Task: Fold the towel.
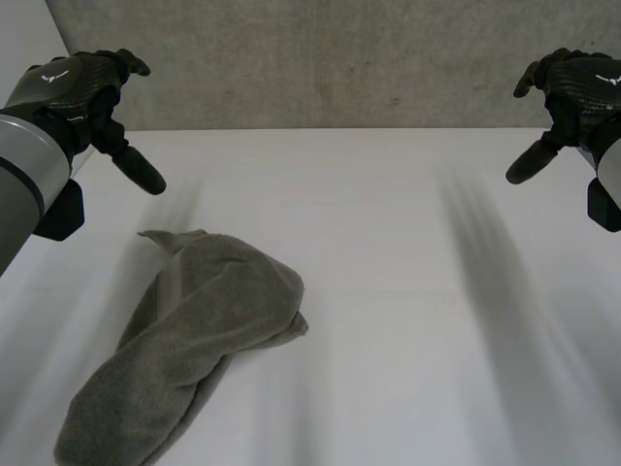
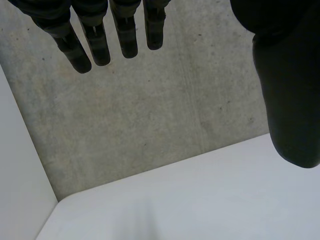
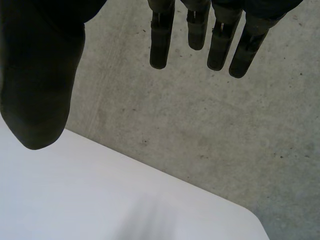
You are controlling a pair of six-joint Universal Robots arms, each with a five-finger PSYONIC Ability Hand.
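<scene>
Crumpled towel [image 1: 189,340] lies apart from left hand [image 1: 76,89].

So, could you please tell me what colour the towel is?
The towel is plain olive-grey, unpatterned; it shows best in the head view.

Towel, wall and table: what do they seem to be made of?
Towel: likely grey terry cloth, matte, with a fuzzy nap and soft rumpled folds. Wall: probably bare concrete, rough, speckled and pitted. Table: smooth white surface, but its material is unclear.
</scene>
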